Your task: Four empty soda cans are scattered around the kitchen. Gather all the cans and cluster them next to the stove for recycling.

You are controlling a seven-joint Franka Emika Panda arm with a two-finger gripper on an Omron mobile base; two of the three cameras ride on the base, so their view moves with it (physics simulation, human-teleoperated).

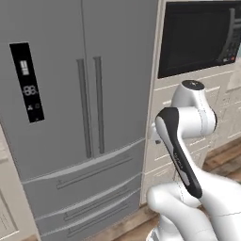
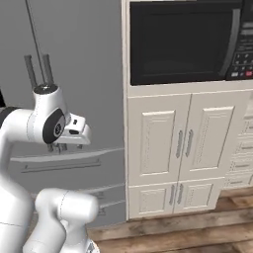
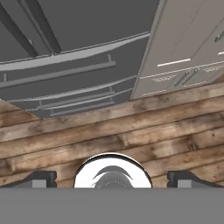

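No soda cans and no stove in front of the robot right now, so where the cans are can't be told from here; judged from that, the gathering is at a search/transit stage, nothing collected in hand. The gripper point(image 3: 112, 179) points down at the floor w/ its two dark fingertips point(image 3: 39, 178) set wide apart at 8 and 4 o'clock of the hand view, nothing between them but the robot's own round white base and bare planks. Prob. held open like that because there's nothing to carry yet and it's ready for a first pick. The arm point(image 1: 181, 160) is folded in tight over the base, elbow high, at approx 4 o'clock in the left base view and 8 o'clock in the right one; a tucked pose like this makes sense for driving, keeps the reach clear of the cabinetry. Outward from there: the grey fridge point(image 1: 80, 94) fills 9 to 12 o'clock of the left base view, twin door handles upright, drawers below. Just beside it toward 1 o'clock sits the black built-in microwave point(image 2: 183, 42), w/ cream cabinets point(image 2: 178, 143) under it at 3 to 5 o'clock in the right base view. Wood plank floor point(image 3: 131, 131) runs along the foot of both. Next move likely needs the base to turn or drive toward a counter where cans could stand.
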